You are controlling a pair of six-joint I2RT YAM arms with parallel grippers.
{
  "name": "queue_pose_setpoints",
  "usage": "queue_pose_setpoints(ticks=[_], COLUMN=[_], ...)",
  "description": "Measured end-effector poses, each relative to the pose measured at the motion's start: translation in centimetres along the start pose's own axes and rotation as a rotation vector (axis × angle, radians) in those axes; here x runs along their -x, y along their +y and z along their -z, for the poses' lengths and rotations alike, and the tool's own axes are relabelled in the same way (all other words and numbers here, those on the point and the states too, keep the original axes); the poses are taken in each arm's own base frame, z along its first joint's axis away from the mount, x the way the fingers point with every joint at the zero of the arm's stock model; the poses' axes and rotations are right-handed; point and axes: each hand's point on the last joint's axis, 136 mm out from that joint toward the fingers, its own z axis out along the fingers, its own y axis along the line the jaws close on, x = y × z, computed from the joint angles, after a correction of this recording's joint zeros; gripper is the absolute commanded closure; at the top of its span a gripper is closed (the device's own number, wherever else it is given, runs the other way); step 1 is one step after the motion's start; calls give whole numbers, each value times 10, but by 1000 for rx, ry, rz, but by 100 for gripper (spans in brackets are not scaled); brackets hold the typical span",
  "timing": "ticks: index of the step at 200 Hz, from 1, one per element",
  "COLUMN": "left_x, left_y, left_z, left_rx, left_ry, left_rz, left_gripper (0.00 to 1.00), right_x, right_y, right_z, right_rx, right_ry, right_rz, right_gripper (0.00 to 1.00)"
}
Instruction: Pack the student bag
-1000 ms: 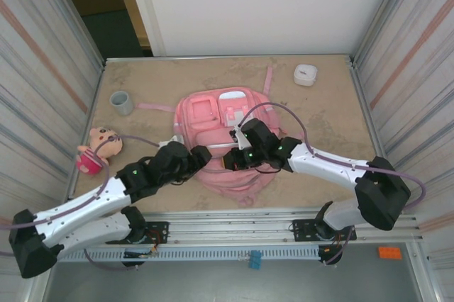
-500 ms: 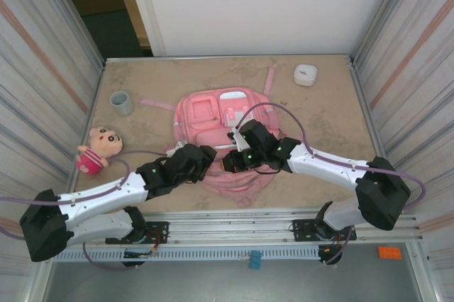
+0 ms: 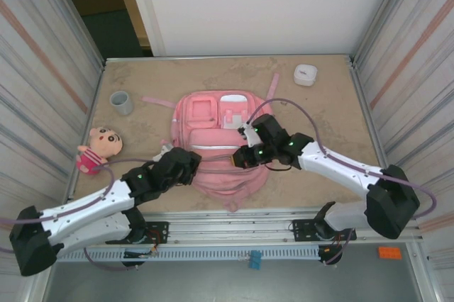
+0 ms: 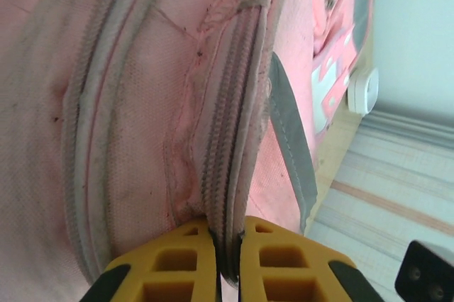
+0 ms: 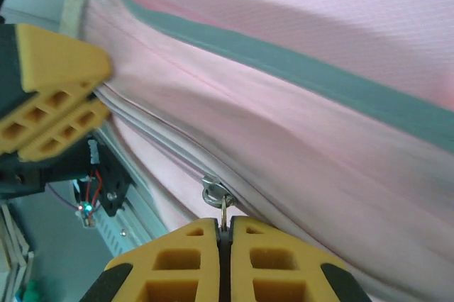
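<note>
Over the last second the left pincer (image 4: 228, 244) was closed from wide onto the zipper seam (image 4: 228, 139) of the student bag (image 3: 206, 114), while the right pincer (image 5: 224, 237) was kept pinched on the zipper pull (image 5: 217, 193). Unzipping was judged ready. The bag was laid at the middle of the desk (image 3: 326, 132), pockets up, its long axis running from bottom to top of the frame.

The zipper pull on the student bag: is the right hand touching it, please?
Touching. The right wrist view shows the right hand shut on the zipper pull, with no gap.
</note>
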Motion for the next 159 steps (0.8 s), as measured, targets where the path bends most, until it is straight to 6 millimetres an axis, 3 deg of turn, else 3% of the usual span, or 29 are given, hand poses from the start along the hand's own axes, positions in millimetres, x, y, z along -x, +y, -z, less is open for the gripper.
queue_pose_setpoints(ticks=[34, 62, 114, 130, 159], left_x=[22, 22, 33, 32, 29], left_y=[4, 7, 17, 2, -54], left_z=[18, 20, 15, 17, 31], left_rx=[-14, -9, 92, 108, 22], left_ry=[-17, 24, -16, -16, -19], left_rz=[14, 0, -135, -239, -521], left_gripper=[98, 93, 43, 35, 36], right_x=[10, 11, 14, 14, 14], right_y=[-33, -32, -38, -41, -41], right_z=[30, 32, 33, 33, 35], right_rx=[-26, 7, 11, 6, 11], right_ry=[-39, -31, -38, -46, -57], right_rz=[-67, -46, -62, -67, -63], right_gripper=[100, 100, 100, 100, 100])
